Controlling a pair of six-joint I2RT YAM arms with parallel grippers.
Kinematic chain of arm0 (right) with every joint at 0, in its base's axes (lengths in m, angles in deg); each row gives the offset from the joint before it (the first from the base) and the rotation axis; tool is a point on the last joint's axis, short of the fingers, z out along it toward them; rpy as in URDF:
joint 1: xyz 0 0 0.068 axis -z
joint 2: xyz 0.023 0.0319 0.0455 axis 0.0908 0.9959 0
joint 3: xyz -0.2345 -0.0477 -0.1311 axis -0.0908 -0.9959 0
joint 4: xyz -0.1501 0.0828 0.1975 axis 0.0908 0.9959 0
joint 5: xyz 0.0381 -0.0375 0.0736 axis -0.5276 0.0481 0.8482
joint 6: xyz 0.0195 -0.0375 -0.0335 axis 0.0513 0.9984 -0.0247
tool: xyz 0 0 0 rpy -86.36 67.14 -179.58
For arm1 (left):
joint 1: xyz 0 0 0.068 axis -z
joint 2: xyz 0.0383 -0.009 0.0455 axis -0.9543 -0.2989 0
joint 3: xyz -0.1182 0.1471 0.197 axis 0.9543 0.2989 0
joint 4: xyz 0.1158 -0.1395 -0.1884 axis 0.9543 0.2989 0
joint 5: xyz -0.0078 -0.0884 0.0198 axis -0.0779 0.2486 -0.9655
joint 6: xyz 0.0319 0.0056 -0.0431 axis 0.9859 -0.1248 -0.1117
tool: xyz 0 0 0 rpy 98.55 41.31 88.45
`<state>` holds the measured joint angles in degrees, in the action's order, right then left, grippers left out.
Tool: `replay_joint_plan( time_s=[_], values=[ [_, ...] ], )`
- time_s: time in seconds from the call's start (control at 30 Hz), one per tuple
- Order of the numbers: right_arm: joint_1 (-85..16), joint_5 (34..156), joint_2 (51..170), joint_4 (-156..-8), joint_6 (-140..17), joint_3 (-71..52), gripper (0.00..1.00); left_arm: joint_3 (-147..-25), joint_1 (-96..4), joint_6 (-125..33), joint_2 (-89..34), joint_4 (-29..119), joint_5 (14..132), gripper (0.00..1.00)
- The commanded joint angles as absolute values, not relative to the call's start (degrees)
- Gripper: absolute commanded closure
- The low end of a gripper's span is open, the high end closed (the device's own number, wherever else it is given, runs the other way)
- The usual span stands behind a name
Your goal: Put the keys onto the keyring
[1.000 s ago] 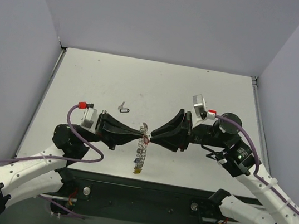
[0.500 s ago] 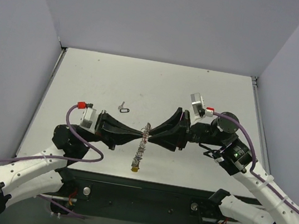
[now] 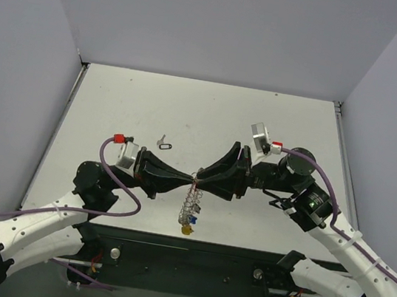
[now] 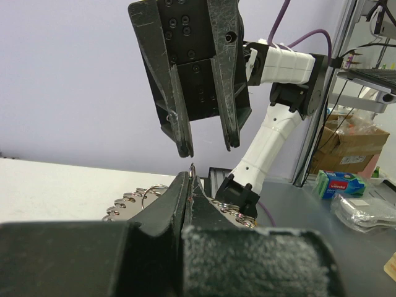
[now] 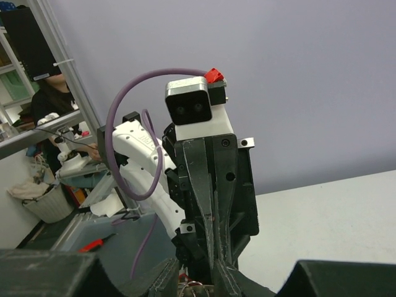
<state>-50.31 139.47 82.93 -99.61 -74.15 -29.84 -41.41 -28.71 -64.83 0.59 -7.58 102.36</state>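
Observation:
The keyring hangs in the air between the two arms, its silver pieces and coloured tags dangling down to a yellow tag. My left gripper is shut on the ring's thin wire, which pokes out at its tips; the fringe spreads below. My right gripper faces it tip to tip and is open, with a clear gap showing in the left wrist view. The ring's loop shows low between the right fingers. One of the keys, small and silver, lies on the table behind the left gripper.
The white table is walled by grey panels at the back and both sides. Both arm bases sit on the black rail at the near edge. A purple cable loops beside the left wrist.
The right gripper's jaws have opened and it has shifted a little left. The left wrist has shifted slightly right with the ring, whose tags now hang lower.

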Motion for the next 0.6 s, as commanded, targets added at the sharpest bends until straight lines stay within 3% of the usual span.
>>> replay_joint_plan(
  time_s=[0.0,0.33,0.57],
  values=[
    [-51.00,141.12,83.81,-101.98,-72.45,-28.35,0.70,-45.37,-28.57,-63.33,2.39,-8.74,101.27,1.00],
    [-51.35,139.36,84.17,-99.60,-70.34,-28.44,0.70,-46.16,-28.57,-63.41,2.39,-7.94,102.15,1.00],
    [-51.53,139.27,85.40,-98.20,-69.90,-27.65,1.00,-46.51,-28.49,-64.12,1.87,-8.38,102.59,1.00]
  ],
)
